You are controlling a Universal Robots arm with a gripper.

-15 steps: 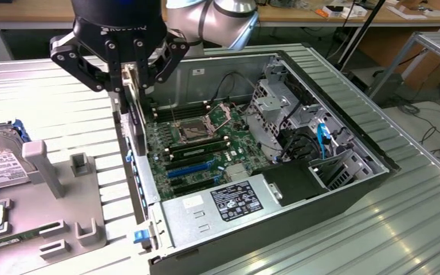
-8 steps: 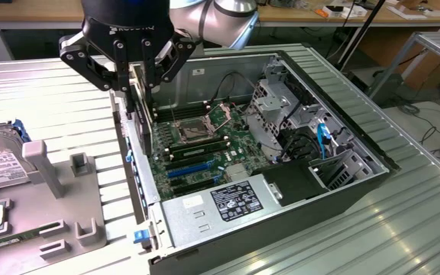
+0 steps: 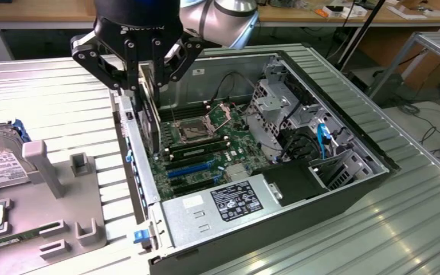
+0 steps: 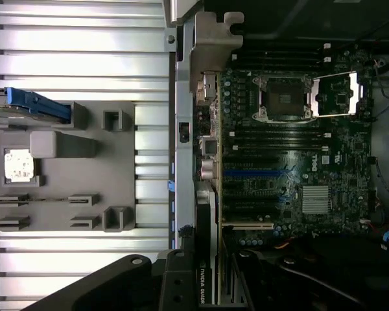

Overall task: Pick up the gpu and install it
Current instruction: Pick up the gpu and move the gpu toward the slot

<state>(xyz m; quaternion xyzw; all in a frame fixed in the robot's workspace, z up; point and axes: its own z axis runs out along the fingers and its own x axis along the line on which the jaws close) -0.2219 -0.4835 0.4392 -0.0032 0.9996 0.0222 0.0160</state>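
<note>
Install step, seemingly: the gpu (image 3: 150, 114) is gripped on edge by the fingers (image 3: 180, 62), upper left, over the open case (image 3: 281, 240), so careful alignment with a slot (image 3: 192, 168) is probably called for.

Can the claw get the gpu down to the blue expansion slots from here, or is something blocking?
Likely yes. The claw holds the gpu on edge above the open case, near one wall, and the blue slots on the board lie bare, with no cable or part over them.
</note>
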